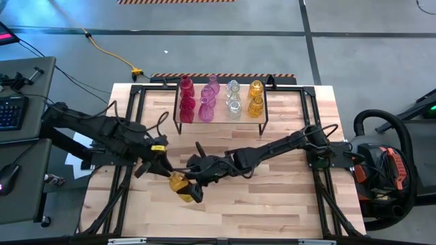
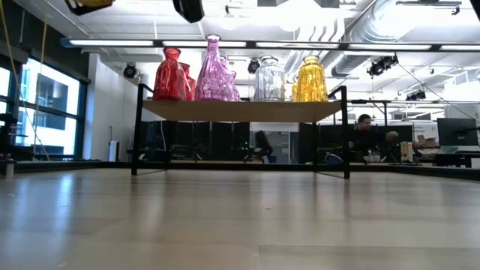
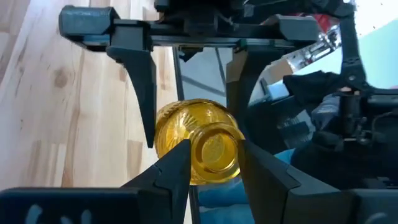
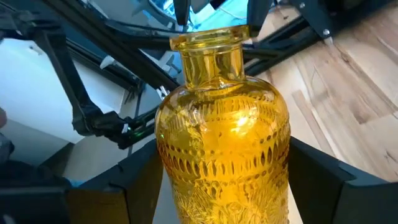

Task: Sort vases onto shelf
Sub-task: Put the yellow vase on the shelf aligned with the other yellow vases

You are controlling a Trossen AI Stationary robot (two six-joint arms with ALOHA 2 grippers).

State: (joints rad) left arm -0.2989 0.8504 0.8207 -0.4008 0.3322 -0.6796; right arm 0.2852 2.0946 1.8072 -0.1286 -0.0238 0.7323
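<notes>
Left gripper point(image 1: 165, 170): reaches in from the table's left side to mid-table, its fingers point(image 3: 171, 171) standing on either side of the neck of a yellow ribbed glass bottle point(image 1: 178, 182); in the left wrist view they sit just at the rim, and whether they press it or have slackened off cannot be told. Yellow bottle: lifted clear of the wooden tabletop point(image 1: 272, 204), lying between the two grippers, neck toward the left gripper, body toward the right. Right gripper point(image 1: 193, 190): comes across from the table's right side, its fingers point(image 4: 317, 174) spread wide and clamped on the bottle's patterned body, one on each flank, as the right wrist view shows. Shelf point(image 1: 221, 121): light wood plank on black legs, standing beyond both grippers at the table's far edge, well apart from the held bottle. Shelf contents, left to right in the high view: red vases point(image 1: 186, 102), pink-purple vases point(image 1: 208, 102), clear vases point(image 1: 234, 101), yellow vases point(image 1: 255, 99), each colour in its own short row, all upright. Low view: same four colour groups on the plank, red point(image 2: 171, 75), purple point(image 2: 215, 71), clear point(image 2: 268, 79), yellow point(image 2: 310, 79).
</notes>
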